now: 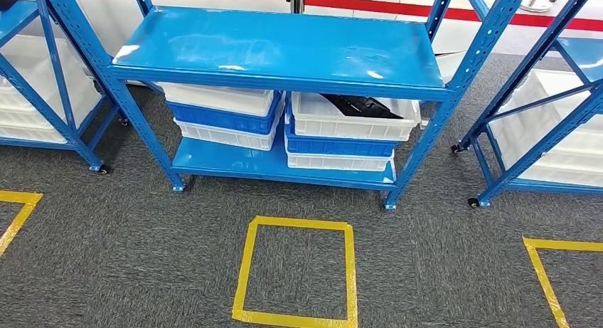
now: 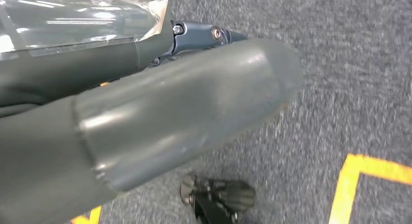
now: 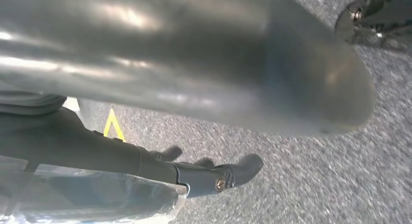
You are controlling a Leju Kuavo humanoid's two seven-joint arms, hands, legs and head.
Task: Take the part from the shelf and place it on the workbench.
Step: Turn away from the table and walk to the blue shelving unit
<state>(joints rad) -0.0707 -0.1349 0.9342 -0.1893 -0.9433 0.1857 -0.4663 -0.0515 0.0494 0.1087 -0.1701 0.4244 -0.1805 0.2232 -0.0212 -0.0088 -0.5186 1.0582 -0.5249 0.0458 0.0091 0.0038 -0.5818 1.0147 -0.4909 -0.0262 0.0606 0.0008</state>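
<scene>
While the dark part [image 1: 361,105] lies in the top white bin [image 1: 353,122] on the shelf's [image 1: 284,47] lower level, both hands hang at the floor, left [image 2: 160,122] and right [image 3: 194,63] holding nothing; finger spread I cannot tell.

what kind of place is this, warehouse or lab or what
Probably a warehouse-style test area or factory stockroom. Blue wheeled shelves hold stacked white and blue bins, one with a dark part in it, and yellow tape squares mark standing spots on the grey carpet.
</scene>
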